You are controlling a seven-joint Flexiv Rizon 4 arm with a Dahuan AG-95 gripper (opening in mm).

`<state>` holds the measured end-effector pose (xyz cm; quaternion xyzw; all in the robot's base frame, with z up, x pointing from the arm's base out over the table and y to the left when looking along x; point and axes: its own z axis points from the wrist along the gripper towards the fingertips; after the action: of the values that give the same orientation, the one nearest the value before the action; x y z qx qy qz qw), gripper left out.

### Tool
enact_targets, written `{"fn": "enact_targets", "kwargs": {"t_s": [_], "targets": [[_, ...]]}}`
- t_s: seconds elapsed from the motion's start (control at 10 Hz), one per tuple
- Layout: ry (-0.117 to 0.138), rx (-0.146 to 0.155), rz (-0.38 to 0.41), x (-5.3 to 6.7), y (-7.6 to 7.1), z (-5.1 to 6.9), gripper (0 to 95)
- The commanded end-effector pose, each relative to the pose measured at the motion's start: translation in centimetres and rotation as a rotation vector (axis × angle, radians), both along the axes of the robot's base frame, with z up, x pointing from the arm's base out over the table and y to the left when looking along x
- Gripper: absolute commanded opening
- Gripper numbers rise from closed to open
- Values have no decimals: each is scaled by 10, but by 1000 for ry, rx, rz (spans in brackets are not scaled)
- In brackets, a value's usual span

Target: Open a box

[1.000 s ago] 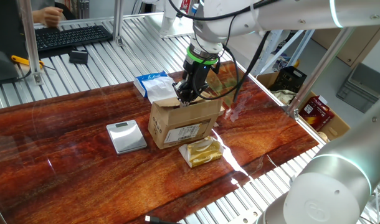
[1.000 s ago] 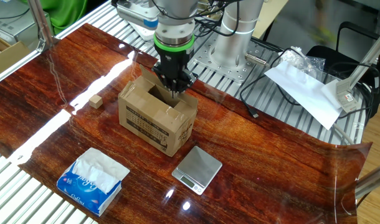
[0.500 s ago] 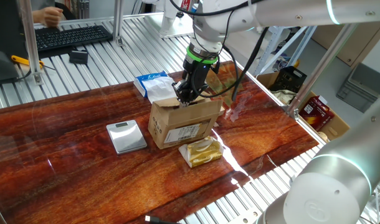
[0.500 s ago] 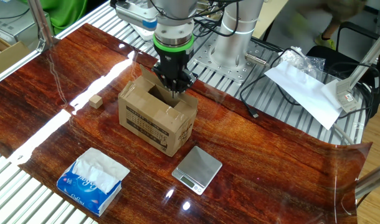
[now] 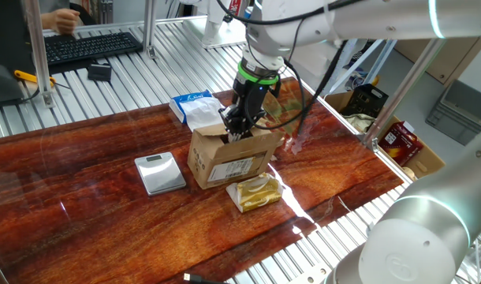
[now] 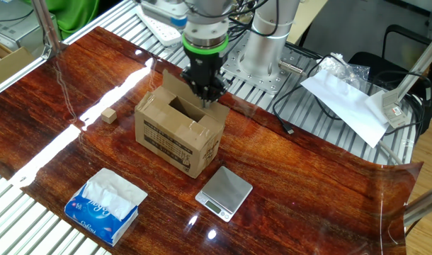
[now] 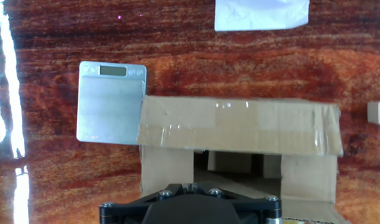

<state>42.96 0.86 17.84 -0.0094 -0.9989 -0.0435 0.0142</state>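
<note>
One box (image 5: 229, 158) mid-bench (image 5: 83, 205), top partly open; claw (image 5: 234, 131) pinched fully closed, holding nothing, pointing down at the rear flap's edge, likely to lever it back rather than grip it.

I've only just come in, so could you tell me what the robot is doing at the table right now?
A single robot arm is working on opening the brown cardboard box in the middle of the wooden table. Its gripper, shut and pointing straight down, sits at the box's top opening by the edge nearest the arm's base. The opening shows, with one flap standing up. A small scale, a tissue pack and a yellow packet lie nearby, untouched.
</note>
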Motion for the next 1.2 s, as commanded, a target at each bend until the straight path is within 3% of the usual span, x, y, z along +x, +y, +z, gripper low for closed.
{"fn": "enact_targets", "kwargs": {"t_s": [0.1,0.4,1.2], "targets": [[-20,-5,3,-3,2,-1,0],[-49,-4,-10,-11,6,-6,0],[-82,-4,-29,-26,12,-20,0]]}}
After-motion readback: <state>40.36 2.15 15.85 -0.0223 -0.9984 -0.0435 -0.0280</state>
